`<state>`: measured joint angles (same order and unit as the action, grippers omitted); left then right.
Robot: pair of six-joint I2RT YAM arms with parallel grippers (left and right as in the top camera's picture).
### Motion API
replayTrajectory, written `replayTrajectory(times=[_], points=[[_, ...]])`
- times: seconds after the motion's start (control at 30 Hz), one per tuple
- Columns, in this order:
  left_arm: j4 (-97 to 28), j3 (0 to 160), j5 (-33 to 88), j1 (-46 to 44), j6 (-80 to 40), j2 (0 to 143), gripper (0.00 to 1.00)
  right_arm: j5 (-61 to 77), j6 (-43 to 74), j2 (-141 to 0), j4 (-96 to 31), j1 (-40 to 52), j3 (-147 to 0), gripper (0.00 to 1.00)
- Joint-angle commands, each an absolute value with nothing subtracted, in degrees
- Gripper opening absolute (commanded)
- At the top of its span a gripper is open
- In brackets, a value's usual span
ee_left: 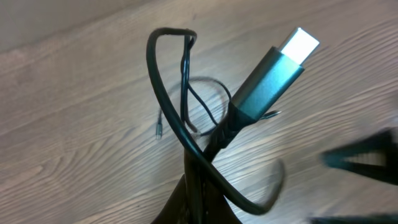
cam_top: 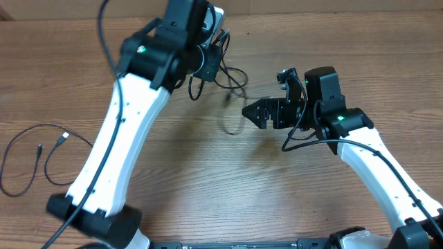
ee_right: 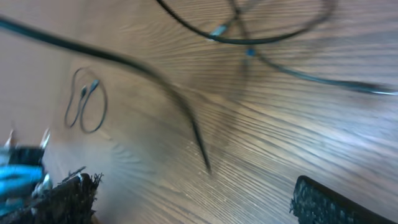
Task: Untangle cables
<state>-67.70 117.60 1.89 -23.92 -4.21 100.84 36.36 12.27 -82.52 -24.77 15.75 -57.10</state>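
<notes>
My left gripper (cam_top: pixel 210 61) is at the far middle of the table, shut on a tangle of thin black cables (cam_top: pixel 230 77). In the left wrist view the gripper (ee_left: pixel 202 208) pinches the bundle at the bottom. A grey-green plug with a silvery tip (ee_left: pixel 273 67) sticks up from it, and loops (ee_left: pixel 168 81) stand beside it. One strand (cam_top: pixel 232 123) hangs down toward the table. My right gripper (cam_top: pixel 249 113) is open just right of that strand, with nothing between its fingers (ee_right: pixel 323 200). The strand's end (ee_right: pixel 198 140) dangles ahead of the gripper (ee_right: pixel 193 196).
A separate thin black cable (cam_top: pixel 41 149) lies in loose loops on the wooden table (cam_top: pixel 208 187) at the left, seen small in the right wrist view (ee_right: pixel 87 107). Both white arms and their thicker black cords reach in from the near edge.
</notes>
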Motion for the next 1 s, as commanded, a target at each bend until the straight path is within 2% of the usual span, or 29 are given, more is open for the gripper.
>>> replayTrajectory(times=[0.0,0.13,0.17,0.2,0.23,0.27,0.33,0.37,0.5,0.57,0.63,0.7,0.73,0.77,0.8,0.83,0.9,0.97], points=[[-68.16,118.56,4.75,-24.01,-9.37,99.29,0.04,47.59,8.62,-84.18,-20.6,15.92,-55.59,1.0],[-68.97,118.54,9.56,-24.01,-9.91,99.31,0.05,52.64,8.4,-86.15,-16.51,17.91,-55.57,1.0],[-68.93,118.54,11.03,-24.01,-9.91,99.31,0.05,52.56,8.34,-86.41,-15.55,18.83,-55.57,0.91],[-68.93,118.54,11.97,-24.01,-9.89,99.31,0.05,52.51,8.14,-86.54,-14.98,19.35,-55.57,0.81],[-69.04,118.54,12.27,-24.01,-9.89,99.31,0.05,51.68,8.01,-86.65,-14.35,20.25,-55.57,0.59],[-69.23,118.54,12.25,-24.01,-9.89,99.31,0.04,50.52,8.03,-86.65,-14.35,20.56,-55.57,0.48],[-70.15,118.54,11.55,-23.97,-9.85,99.31,0.04,45.82,8.97,-86.65,-15.59,20.95,-55.57,0.15],[-70.78,118.54,10.92,-23.97,-9.67,99.31,0.04,42.28,10.81,-86.65,-16.69,20.93,-55.57,0.04],[-76.38,118.54,-1.48,-23.97,-8.99,99.31,0.04,19.86,28.49,-86.65,-24.93,17.39,-55.57,0.04],[-80.49,118.54,-8.6,-23.97,-9.02,99.31,0.04,18.87,30.24,-86.65,-27.2,13.82,-55.57,0.04],[-83.72,118.48,-11.33,-23.97,-8.99,99.31,0.05,26.63,28.25,-86.65,-26.65,11.6,-55.57,0.04],[-83.99,118.34,-10.22,-23.99,-9.04,99.31,0.04,37.32,20.91,-86.65,-25.15,10.94,-55.57,0.16],[-83.88,118.32,-8.19,-24.01,-9.04,99.31,0.05,43.22,16.34,-86.65,-24.36,10.96,-55.57,0.25],[-83.55,118.32,-5.08,-24.01,-9.02,99.31,0.05,50.28,11.27,-86.65,-23.66,11.4,-55.57,0.45],[-83.31,118.32,-2.55,-24.01,-9.02,99.31,0.05,52.01,9.82,-86.65,-23.66,11.66,-55.57,0.54],[-83.09,118.32,1.45,-24.01,-8.97,99.31,0.05,54.13,6.92,-86.65,-23.68,12.49,-55.57,0.69],[-83.07,118.32,6.24,-24.01,-8.71,99.31,0.04,54.11,4.16,-86.65,-23.33,14.2,-55.57,0.84],[-83.13,118.32,8.19,-24.01,-8.73,99.31,0.04,54.13,3.99,-86.65,-21.76,15.86,-55.57,0.89]])
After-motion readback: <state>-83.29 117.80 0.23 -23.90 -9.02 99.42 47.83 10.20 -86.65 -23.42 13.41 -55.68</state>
